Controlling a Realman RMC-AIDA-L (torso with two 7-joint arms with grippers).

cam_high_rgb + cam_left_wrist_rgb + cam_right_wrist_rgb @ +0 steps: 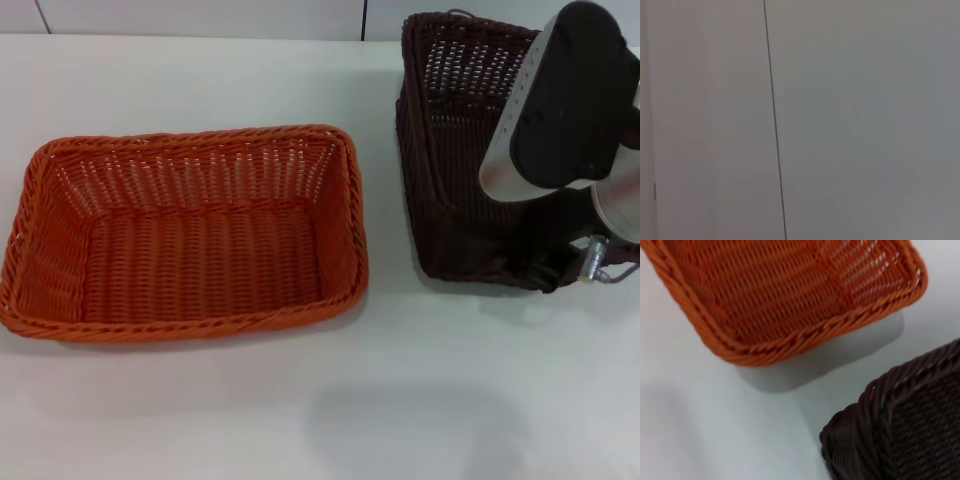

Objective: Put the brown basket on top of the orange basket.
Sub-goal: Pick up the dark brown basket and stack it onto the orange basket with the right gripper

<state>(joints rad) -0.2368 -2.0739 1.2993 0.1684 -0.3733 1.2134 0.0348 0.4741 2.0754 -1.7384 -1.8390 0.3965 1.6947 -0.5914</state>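
Note:
The orange basket [190, 235] sits flat on the white table at the left, with its opening up. It also shows in the right wrist view [790, 295]. The brown basket [450, 170] is at the right, upright with its opening facing up. Its rim corner shows close in the right wrist view [900, 425]. My right gripper [565, 268] is at the brown basket's near right edge, mostly hidden under the arm, and appears shut on that rim. A gap of table separates the two baskets. My left gripper is out of view.
The white table [330, 400] extends in front of both baskets. A wall with a seam runs along the table's far edge [365, 20]. The left wrist view shows only a plain grey panel with a dark vertical seam [774, 125].

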